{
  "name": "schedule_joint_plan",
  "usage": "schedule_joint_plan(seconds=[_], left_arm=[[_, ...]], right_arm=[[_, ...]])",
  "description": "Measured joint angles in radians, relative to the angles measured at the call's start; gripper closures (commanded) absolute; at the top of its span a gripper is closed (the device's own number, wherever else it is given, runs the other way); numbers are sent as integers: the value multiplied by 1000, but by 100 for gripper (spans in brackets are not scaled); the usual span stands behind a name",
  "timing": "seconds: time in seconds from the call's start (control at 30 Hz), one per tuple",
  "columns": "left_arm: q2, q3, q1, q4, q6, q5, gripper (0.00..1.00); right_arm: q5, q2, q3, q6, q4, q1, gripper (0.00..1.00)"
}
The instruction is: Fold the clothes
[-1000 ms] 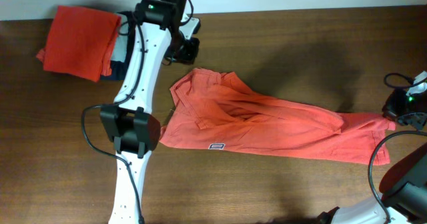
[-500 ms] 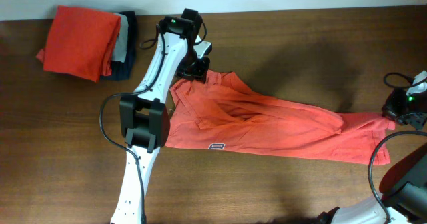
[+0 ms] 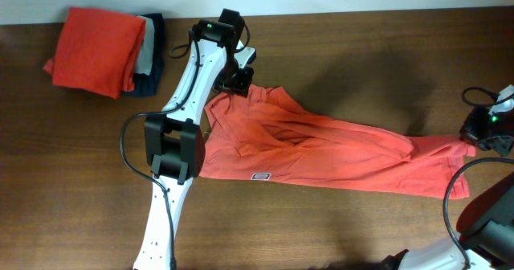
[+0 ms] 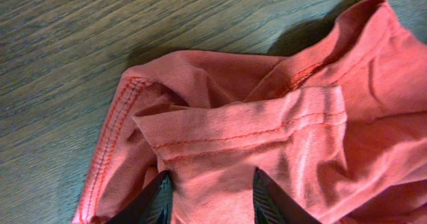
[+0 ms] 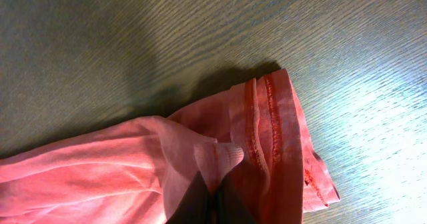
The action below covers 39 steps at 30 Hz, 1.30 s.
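Your T-shirt (image 3: pixel 321 145) lies stretched from the frame's middle to its right edge. At far right, your right gripper (image 3: pixel 480 139) is clamped on the shirt's end. At upper centre-left, your left gripper (image 3: pixel 238 83) straddles a fold, jaws narrowly apart; whether it pinches, you cannot tell.

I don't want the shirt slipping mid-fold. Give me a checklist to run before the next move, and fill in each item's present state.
1. Right jaws shut on the T-shirt: ok, they pinch its stitched end.
2. Left jaws closed on the cloth: not ok. They stand apart, straddling a seamed fold at the shirt's far-left corner.
3. Shirt lying flat: not ok. It is bunched and creased along its middle.
4. Folded stack apart from the shirt: ok. It sits at the far-left corner of the table.
5. Which face is up: cannot tell. Only a small mark shows and no lettering is visible.
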Motion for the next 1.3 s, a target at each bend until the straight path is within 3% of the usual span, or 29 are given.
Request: schedule_joint_plan(seconds=[0.03, 0.07, 0.5, 0.7, 1.03, 1.3], left_arm=[[0, 0, 0, 0, -1, -3, 96], [0, 0, 0, 0, 1, -4, 100], [0, 6, 21, -153, 4, -7, 100], [0, 91, 68, -249, 4, 3, 100], [-9, 109, 77, -260, 4, 27, 100], [-140, 61, 84, -261, 0, 27, 100]], right_arm=[[0, 0, 0, 0, 0, 0, 96], [0, 0, 0, 0, 0, 0, 96], [0, 0, 0, 0, -1, 0, 96], [0, 0, 0, 0, -32, 0, 96], [21, 0, 0, 1, -91, 0, 96], [32, 0, 0, 2, -117, 0, 96]])
